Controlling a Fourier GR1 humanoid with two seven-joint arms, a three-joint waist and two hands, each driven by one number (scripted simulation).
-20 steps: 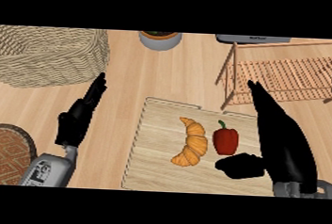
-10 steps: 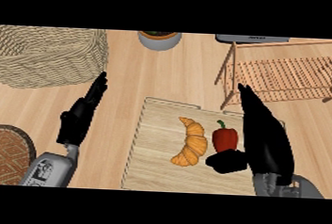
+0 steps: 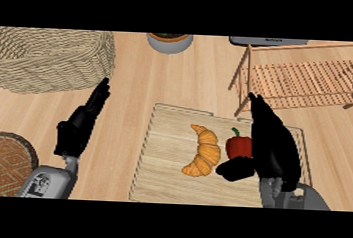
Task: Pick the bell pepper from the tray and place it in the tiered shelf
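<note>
Black R hand (image 3: 274,148) nearer pepper (image 3: 240,147) (touching?)

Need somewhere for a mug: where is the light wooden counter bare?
Bare counter lies between the woven wicker basket, the slatted wooden shelf and the wooden tray. Crowded: the tray, with golden croissant, red bell pepper and right robot hand.

1. Red bell pepper (image 3: 238,146) — green stem.
2. Golden-brown croissant (image 3: 203,151).
3. Pale wood-grain tray (image 3: 163,158).
4. Light wooden slats on the tiered shelf (image 3: 306,81).
5. Beige woven basket (image 3: 49,55).
6. Brown round mat (image 3: 4,158) — diamond lattice.
7. Black left hand (image 3: 75,131) and right hand (image 3: 271,140).
</note>
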